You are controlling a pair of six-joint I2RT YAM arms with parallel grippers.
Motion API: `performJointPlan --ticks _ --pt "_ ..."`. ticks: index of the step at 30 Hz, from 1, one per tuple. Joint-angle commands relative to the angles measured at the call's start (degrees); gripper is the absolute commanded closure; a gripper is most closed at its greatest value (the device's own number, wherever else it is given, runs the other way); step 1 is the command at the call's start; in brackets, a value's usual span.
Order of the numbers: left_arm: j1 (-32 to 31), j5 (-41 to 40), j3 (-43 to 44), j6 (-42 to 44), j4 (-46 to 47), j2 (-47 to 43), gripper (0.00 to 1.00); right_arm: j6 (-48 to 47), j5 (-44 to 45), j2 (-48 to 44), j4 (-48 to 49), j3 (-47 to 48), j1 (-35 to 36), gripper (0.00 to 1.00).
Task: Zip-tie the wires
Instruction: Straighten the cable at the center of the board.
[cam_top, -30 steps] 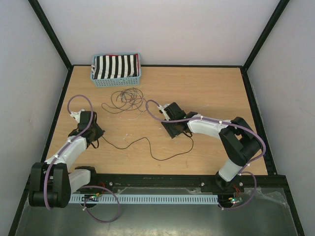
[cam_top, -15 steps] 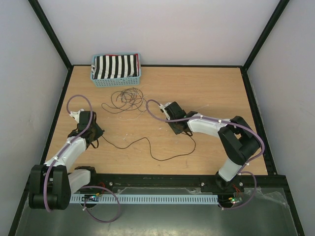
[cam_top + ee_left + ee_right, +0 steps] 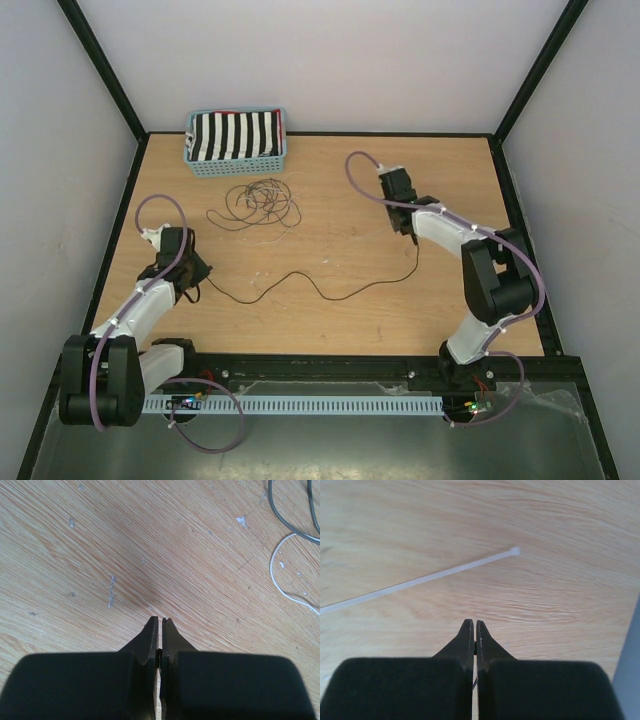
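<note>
A tangle of thin dark wires [image 3: 262, 203] lies on the wooden table in front of the basket. One long black wire [image 3: 330, 293] stretches across the table between the two arms. My left gripper [image 3: 197, 280] [image 3: 160, 620] is shut on its left end, low over the table. At the right, my right gripper [image 3: 411, 236] [image 3: 474, 622] is shut on the other end, and a thin black strand shows between its jaws. A white zip tie [image 3: 420, 580] lies flat on the wood just ahead of the right fingers. Grey and white strands [image 3: 290, 527] curl at the top right of the left wrist view.
A blue basket [image 3: 281, 150] holding a black-and-white striped cloth stands at the back left of the table. Black frame rails run along the table edges, and pale walls close in both sides.
My right gripper has shut on the black wire's end and swung back and to the right, pulling the wire out longer. The left arm has stayed put.
</note>
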Motion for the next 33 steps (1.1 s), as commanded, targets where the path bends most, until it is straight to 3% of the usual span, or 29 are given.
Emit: performJointPlan --ticks 1,13,19,25,33 --pt "0.3 0.1 -0.1 0.7 -0.3 -0.2 1.00 -0.7 5.4 3.9 -1.5 2.0 -6.2 1.00" --pt "0.3 -0.8 1.0 1.6 -0.1 1.6 1.00 0.5 4.3 9.9 -1.6 7.0 -14.9 1.00" --pt "0.3 -0.7 1.2 1.4 0.8 4.4 0.99 1.9 -2.7 11.0 -1.9 6.3 -16.9 1.00" --pt "0.3 -1.0 0.7 1.1 1.5 6.3 0.97 2.3 -3.2 12.2 -2.0 5.4 -17.2 0.93" --pt "0.3 -1.4 0.5 0.9 1.5 6.4 0.88 3.0 -4.9 12.8 -2.1 5.0 -17.9 0.73"
